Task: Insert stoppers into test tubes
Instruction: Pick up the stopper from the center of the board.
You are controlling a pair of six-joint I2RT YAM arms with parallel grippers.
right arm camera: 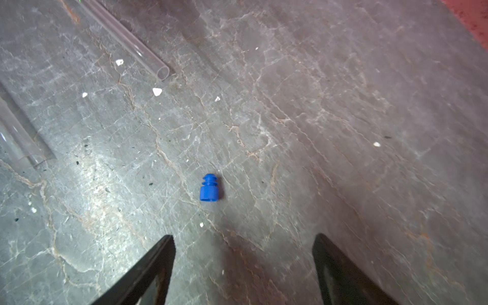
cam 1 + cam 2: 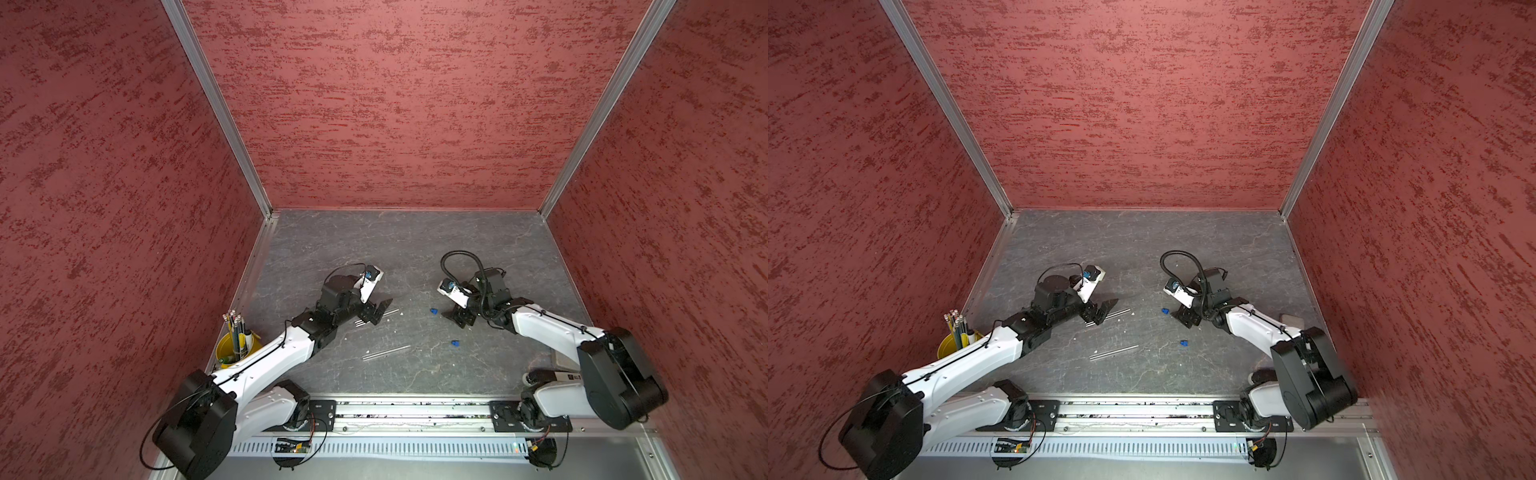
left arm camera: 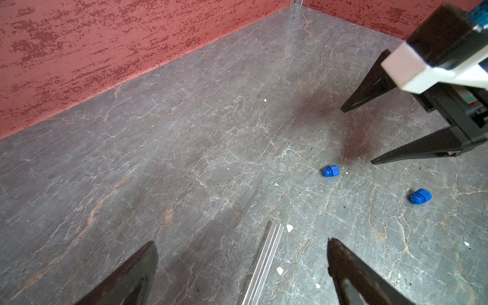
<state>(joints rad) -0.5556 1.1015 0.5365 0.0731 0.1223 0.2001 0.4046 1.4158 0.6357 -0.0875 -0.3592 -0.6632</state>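
Note:
Two clear test tubes lie on the grey floor in both top views. The farther test tube (image 2: 391,312) (image 2: 1122,312) passes under my left gripper (image 2: 381,311) (image 2: 1106,311), which stands open astride it. In the left wrist view this tube (image 3: 264,261) lies between the fingers, untouched. The nearer tube (image 2: 386,352) (image 2: 1113,352) lies free. Two blue stoppers rest on the floor. One stopper (image 2: 433,311) (image 1: 209,188) lies just ahead of my open, empty right gripper (image 2: 452,320) (image 1: 243,235). The other stopper (image 2: 455,343) (image 3: 420,196) lies nearer the front.
A yellow cup (image 2: 230,353) of dark pencils stands by the left wall beside my left arm. Small white specks (image 1: 157,91) dot the floor. A pale grey block (image 2: 1291,319) sits near the right wall. Red walls close in three sides.

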